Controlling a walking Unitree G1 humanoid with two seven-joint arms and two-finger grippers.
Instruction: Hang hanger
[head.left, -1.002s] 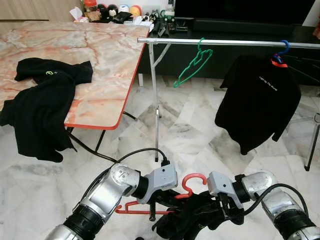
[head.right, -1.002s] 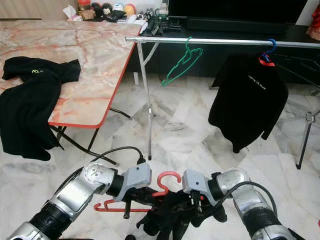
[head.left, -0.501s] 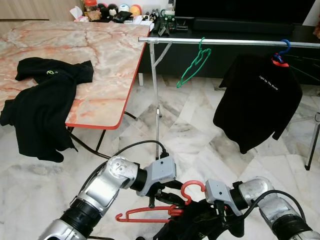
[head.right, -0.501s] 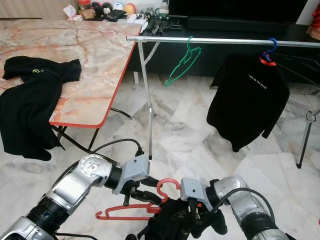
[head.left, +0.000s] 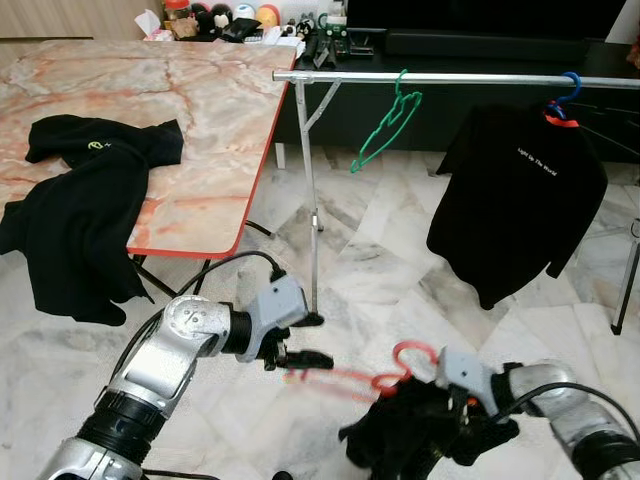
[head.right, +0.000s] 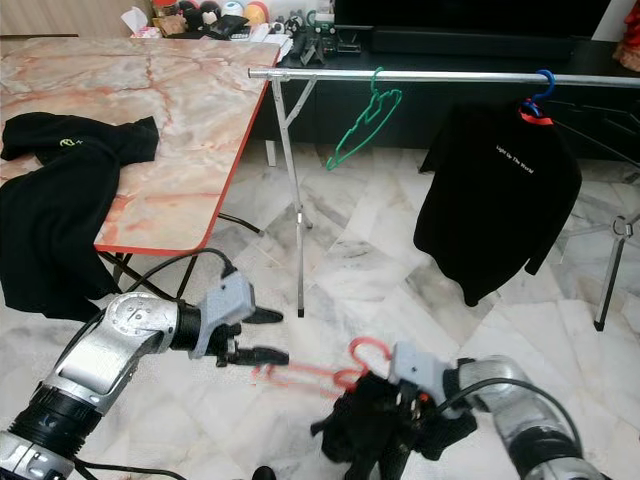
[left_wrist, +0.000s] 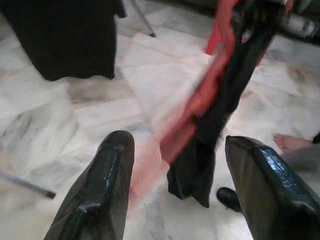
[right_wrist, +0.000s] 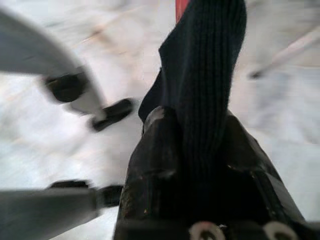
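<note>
left eye view | left gripper (head.left: 300, 340) spread, empty | right gripper (right_wrist: 192, 150) pinching black garment (head.left: 415, 440) on red hanger (head.left: 385, 378)

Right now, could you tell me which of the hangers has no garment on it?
The green hanger, hanging bare on the rail. The blue one carries a black shirt, and the red one a dark garment.

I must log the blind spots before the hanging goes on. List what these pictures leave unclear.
- Red hanger: motion-blurred in the eye views, so its outline is unclear.
- Right gripper: shut on the black garment, whose cloth hides the pads.
- Print on the hung black shirt: too small to read.
- Left gripper: open; blur hides whether it touches the hanger.
</note>
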